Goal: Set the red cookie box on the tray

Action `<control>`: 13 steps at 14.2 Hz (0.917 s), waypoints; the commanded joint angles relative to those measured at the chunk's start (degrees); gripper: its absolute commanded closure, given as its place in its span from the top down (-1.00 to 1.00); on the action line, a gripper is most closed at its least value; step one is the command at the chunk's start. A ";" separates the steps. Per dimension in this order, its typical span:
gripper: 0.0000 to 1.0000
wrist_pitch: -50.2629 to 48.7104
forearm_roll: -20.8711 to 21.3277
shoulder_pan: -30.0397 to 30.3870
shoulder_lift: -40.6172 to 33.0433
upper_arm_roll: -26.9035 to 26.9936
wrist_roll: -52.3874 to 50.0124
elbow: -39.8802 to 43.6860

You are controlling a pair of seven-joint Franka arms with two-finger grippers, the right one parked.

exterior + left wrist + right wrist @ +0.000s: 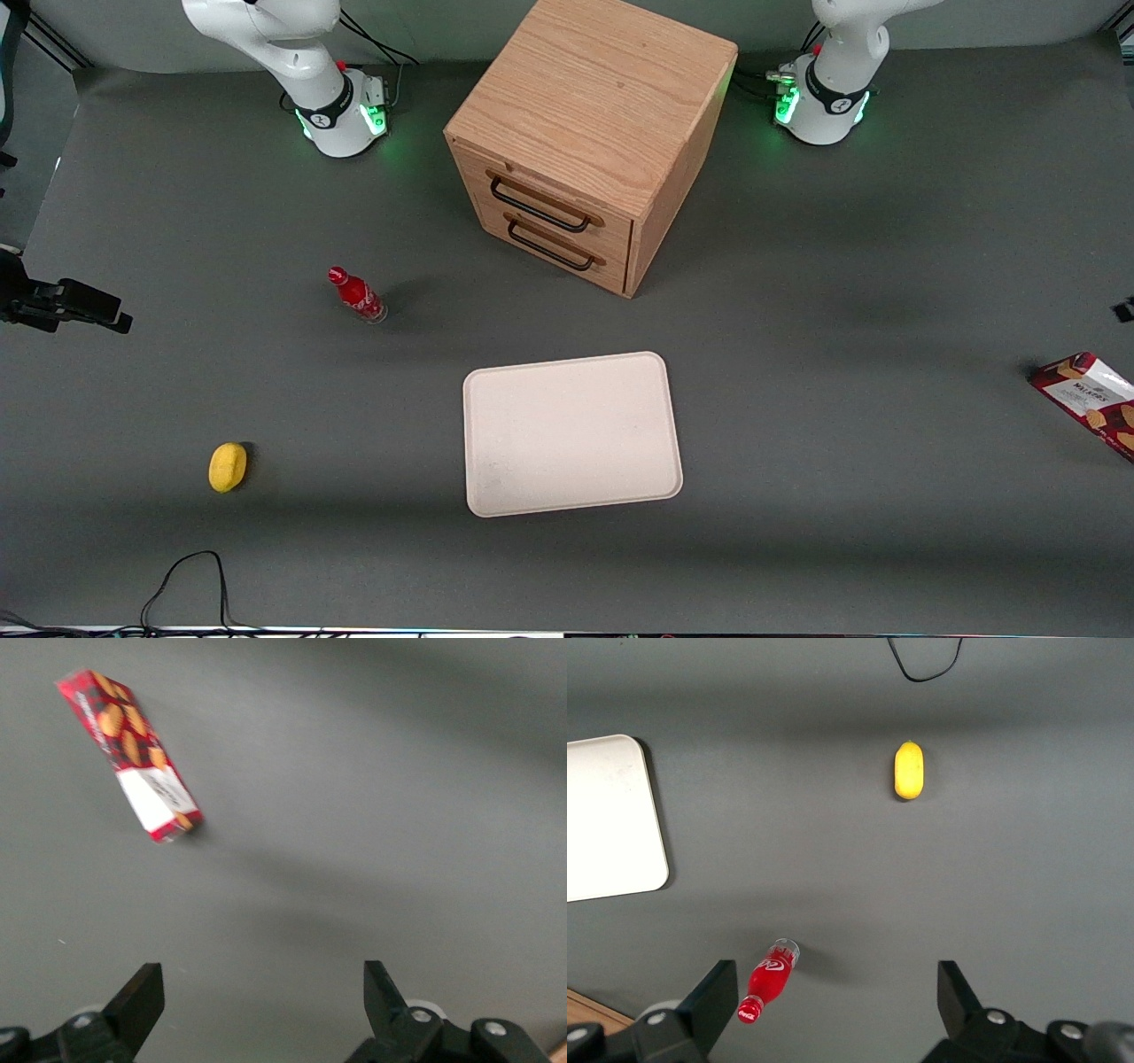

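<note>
The red cookie box [1088,399] lies flat on the grey table at the working arm's end, partly cut off by the front view's edge. It also shows in the left wrist view [128,753], with its tartan sides, biscuit pictures and white label. My left gripper [264,1001] is open and empty, hanging above bare table, apart from the box. Only its tip shows in the front view. The pale beige tray [571,434] lies empty in the middle of the table, nearer to the front camera than the cabinet. Its corner shows in the right wrist view [607,815].
A wooden two-drawer cabinet [589,133] stands at the middle back. A small red soda bottle [357,295] and a yellow lemon-like object [228,466] are toward the parked arm's end. A black cable [186,576] lies at the front edge.
</note>
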 commanded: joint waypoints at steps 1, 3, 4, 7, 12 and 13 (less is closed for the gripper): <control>1.00 -3.37 2.67 4.55 10.82 -0.48 9.84 14.05; 1.00 -1.53 3.12 8.16 13.29 -0.48 16.52 16.17; 1.00 -0.48 3.20 9.57 14.34 -0.48 20.29 16.96; 1.00 1.99 3.12 12.91 15.84 -0.57 23.41 17.06; 1.00 2.87 3.20 13.36 17.43 -0.48 -2.55 16.45; 1.00 2.87 3.20 13.36 17.52 -0.57 -8.00 16.18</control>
